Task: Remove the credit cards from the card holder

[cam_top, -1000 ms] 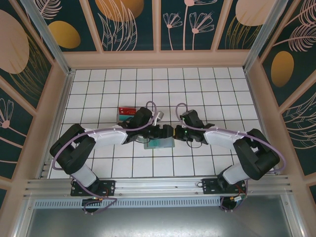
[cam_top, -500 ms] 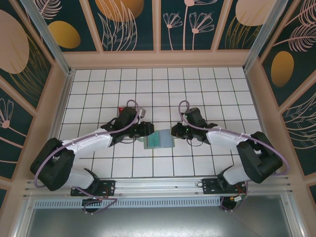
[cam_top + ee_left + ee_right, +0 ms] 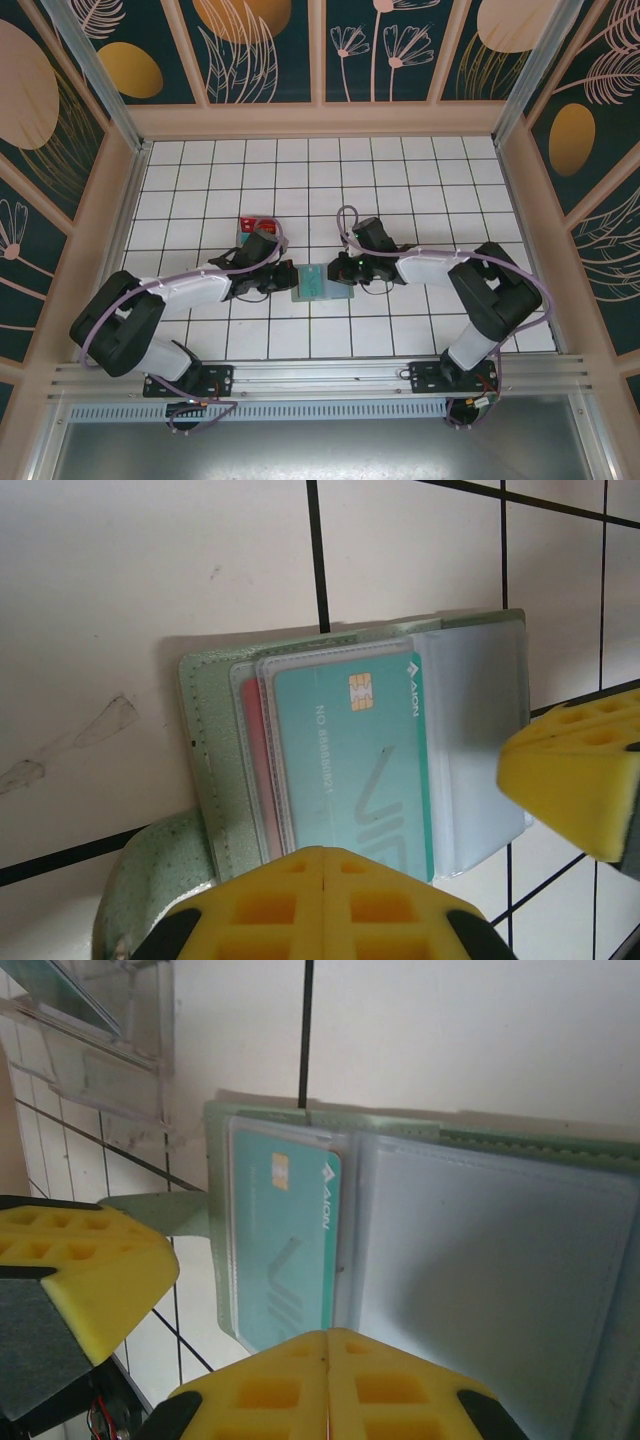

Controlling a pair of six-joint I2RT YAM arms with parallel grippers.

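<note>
Leftward since half a second ago, my right gripper (image 3: 335, 272) has swung up against the card holder (image 3: 322, 284), and my left gripper (image 3: 285, 280) has settled at its other side. The holder lies open between them. Left jaws are nearly shut, with the teal card (image 3: 350, 760) in its clear sleeve beneath them and a red card (image 3: 251, 750) tucked behind it. Right jaws are likewise shut over the holder's card side, with a clear tray (image 3: 100, 1030) beyond them.

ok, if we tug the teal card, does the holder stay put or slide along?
Probably slides: the card holder looks thin and light, lying open on smooth tile. The teal card sits tucked in clear sleeves, so friction may drag the holder. The card looks stiff; the sleeves likely flex.
</note>
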